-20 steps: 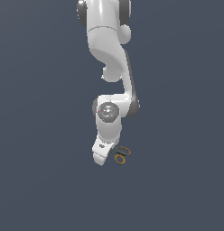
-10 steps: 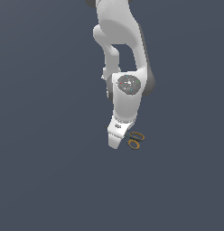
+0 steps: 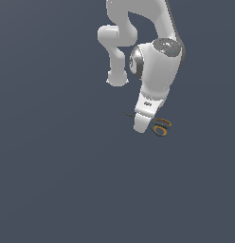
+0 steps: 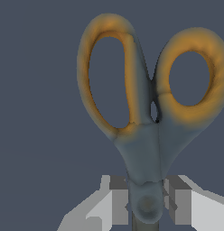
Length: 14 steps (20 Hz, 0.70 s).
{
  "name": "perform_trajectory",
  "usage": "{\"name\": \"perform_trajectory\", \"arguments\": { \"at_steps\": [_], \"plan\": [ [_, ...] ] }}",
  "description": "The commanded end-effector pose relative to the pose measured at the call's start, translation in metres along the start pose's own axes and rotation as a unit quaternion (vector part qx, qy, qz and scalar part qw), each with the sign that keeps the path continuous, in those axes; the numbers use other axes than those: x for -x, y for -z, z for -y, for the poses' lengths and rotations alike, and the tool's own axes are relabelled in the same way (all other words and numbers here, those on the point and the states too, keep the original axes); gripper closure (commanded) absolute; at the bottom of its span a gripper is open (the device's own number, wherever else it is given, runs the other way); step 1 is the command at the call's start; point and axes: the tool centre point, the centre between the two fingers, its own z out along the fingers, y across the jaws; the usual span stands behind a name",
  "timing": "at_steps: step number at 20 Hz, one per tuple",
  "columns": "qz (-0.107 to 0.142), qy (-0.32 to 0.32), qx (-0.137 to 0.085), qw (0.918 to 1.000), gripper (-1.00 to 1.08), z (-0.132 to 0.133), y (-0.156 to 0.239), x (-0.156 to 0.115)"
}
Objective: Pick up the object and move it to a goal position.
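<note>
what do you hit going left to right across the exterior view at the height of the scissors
thin dark blade tip → white pincer → orange-yellow ring handles, with plain grey background on either side. The blade tip and ring handles belong to the same scissors, sticking out on both sides of the pincer.

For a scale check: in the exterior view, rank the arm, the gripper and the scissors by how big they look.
1. Arm, largest by far.
2. Gripper, much smaller.
3. Scissors, smallest; only the orange handles and a thin blade tip show beside the gripper, the rest hidden.
</note>
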Motion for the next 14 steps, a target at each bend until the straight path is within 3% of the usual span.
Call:
{"name": "perform_trajectory", "arguments": {
  "at_steps": [1, 8, 14],
  "plan": [
    [0.0, 0.0, 0.0, 1.0, 1.08, 0.018, 0.02, -0.009],
    [-0.001, 0.0, 0.0, 1.0, 1.08, 0.055, 0.064, -0.031],
    [-0.002, -0.001, -0.001, 1.0, 1.08, 0.068, 0.083, -0.041]
  ]
}}
